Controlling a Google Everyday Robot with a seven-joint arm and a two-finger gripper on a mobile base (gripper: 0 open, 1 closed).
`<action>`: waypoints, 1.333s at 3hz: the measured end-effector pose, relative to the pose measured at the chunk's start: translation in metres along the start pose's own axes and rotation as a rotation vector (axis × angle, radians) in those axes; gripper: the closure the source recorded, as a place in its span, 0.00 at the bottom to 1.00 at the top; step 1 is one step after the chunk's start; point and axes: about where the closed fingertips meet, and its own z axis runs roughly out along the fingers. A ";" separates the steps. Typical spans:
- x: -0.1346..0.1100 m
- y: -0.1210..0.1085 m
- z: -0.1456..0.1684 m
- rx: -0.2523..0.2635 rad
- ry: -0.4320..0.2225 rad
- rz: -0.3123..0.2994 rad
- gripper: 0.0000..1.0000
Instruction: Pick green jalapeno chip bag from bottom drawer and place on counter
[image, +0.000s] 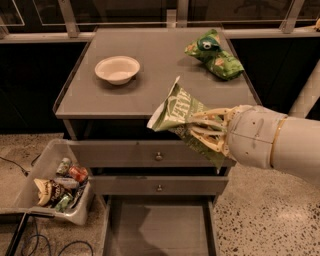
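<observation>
Chip bag gripped at the worktop's front edge
The claw is clamped shut on the chip bag; it holds the bag high, clear of the open bottom drawer at 6 o'clock, likely to pass onto the worktop at 11 o'clock.

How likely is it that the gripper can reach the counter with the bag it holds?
Probably yes. The gripper, shut on the chip bag, is by the front edge of the counter; bare top lies between the bowl and green bags.
</observation>
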 end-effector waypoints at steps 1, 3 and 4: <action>0.003 0.001 0.003 0.011 0.010 -0.001 1.00; 0.055 -0.063 0.026 0.090 0.080 -0.033 1.00; 0.094 -0.093 0.050 0.096 0.128 -0.023 1.00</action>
